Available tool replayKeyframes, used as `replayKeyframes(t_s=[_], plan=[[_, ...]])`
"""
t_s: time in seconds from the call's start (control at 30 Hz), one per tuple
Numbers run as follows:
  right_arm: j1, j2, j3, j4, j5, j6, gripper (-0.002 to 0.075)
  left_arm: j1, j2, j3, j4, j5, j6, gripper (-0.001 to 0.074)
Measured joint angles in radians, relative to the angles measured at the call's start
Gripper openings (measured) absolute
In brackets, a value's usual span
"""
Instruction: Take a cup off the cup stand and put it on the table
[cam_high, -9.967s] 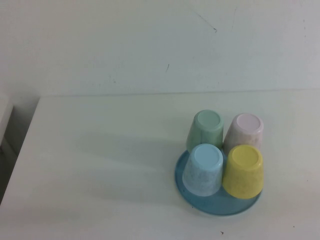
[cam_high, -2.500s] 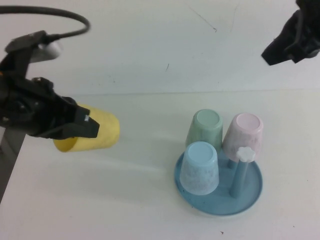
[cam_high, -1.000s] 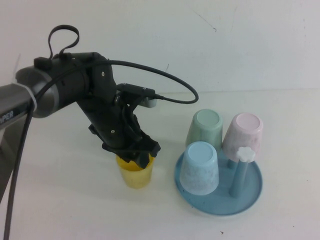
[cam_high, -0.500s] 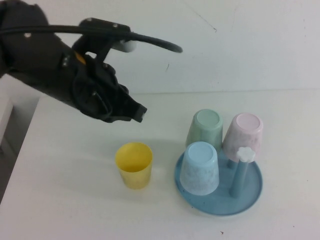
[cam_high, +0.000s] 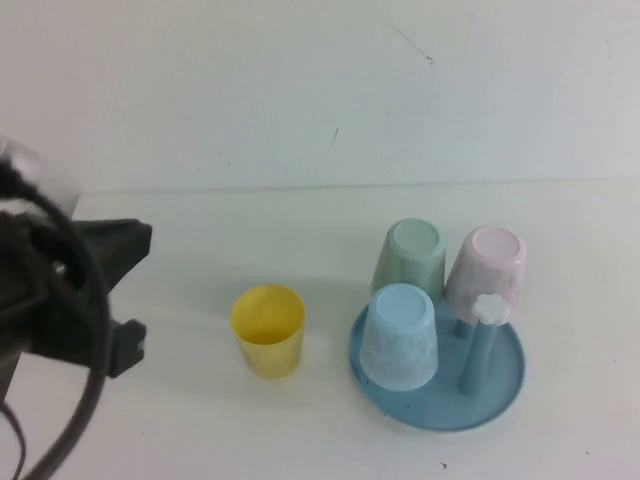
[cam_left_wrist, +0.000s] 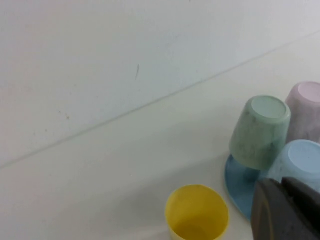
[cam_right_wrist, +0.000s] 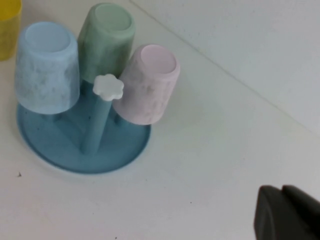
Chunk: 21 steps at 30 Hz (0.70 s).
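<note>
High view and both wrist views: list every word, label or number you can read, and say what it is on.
None: the yellow plastic tumbler, round blue plastic cup stand and white table carry no print. The left end effector at the table's left and the right end effector show no lettering.

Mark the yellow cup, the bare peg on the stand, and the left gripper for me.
yellow cup (cam_high: 268, 332), high view, on its side wall facing the camera.
bare peg (cam_high: 487, 308), high view, on its white flower cap.
left gripper (cam_high: 125, 290), high view, between its fingertips, left of the cup.
</note>
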Motion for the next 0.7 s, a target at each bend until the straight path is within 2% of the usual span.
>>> replayKeyframes(t_s=[0.1, 0.33, 0.7], plan=[[0.0, -0.096, 0.118, 0.0, -0.067, 0.02, 0.0, 0.0, -0.086, 0.103, 0.0, -0.084, 0.01, -0.0001], [0.0, -0.221, 0.256, 0.002, -0.068, 0.03, -0.0001, 0.0, -0.228, 0.274, -0.004, -0.194, 0.012, -0.0001], [0.0, -0.226, 0.302, 0.033, 0.037, 0.032, -0.0001, 0.0, -0.244, 0.304, -0.007, -0.214, 0.014, -0.0001]])
